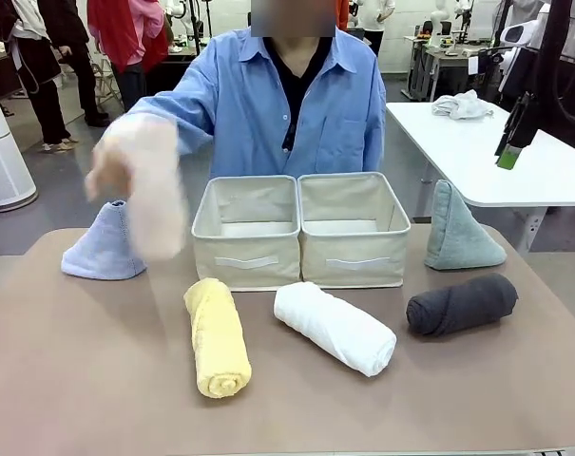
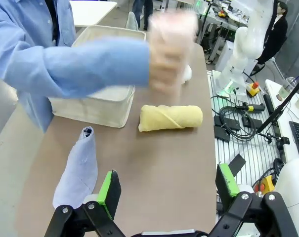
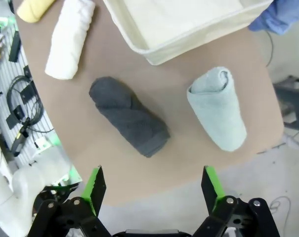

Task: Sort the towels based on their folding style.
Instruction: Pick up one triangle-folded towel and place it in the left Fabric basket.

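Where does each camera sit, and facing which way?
Front: fixed on the robot's side, facing across the table at the person, whose blurred hand holds a pale towel.
Left wrist: on the left arm, looking past its open left hand at the lavender cone.
Right wrist: on the right arm, looking past its open right hand at the dark grey roll.
Shared: front and left wrist both show the yellow roll.
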Tool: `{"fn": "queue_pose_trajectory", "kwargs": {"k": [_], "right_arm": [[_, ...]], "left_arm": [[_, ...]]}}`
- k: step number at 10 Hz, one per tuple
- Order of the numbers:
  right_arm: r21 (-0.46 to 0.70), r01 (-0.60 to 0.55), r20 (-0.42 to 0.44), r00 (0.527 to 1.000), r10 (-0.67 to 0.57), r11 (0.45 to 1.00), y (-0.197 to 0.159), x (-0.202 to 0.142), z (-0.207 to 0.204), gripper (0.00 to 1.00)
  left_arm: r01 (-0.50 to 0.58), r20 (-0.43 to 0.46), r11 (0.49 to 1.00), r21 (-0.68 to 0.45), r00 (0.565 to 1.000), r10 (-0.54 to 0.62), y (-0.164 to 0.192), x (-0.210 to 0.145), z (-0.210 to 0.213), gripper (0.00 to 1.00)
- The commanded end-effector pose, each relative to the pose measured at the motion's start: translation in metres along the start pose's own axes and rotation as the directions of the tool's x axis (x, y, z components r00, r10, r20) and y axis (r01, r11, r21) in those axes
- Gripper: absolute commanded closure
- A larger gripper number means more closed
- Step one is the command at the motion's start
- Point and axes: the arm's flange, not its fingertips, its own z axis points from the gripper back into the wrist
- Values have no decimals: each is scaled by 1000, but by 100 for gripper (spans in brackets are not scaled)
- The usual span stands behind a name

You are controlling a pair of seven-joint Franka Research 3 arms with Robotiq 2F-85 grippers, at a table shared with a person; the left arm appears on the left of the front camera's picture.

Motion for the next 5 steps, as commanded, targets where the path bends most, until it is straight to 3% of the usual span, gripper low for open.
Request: {"fn": "queue_pose_trajectory", "kwargs": {"k": [1,2,3,5], "right_arm": [[-6,23,-27,999,-24,1000,7,-3,-2,0],[0,0,0,1000,0,1000,0,0,0,0],[-141,-79,3,997,80,987,-15,11,1,0],[-165,-370,1,927,375,914,-39,27,-7,0]], "left_arm": [[0,2,1000,13,1000,0,-1,2,1,0],[0,2,1000,13,1000,0,-1,2,1,0],[0,2,1000,13,1000,0,-1,2,1,0],[0,2,1000,13,1000,0,-1,2,1,0]]}}
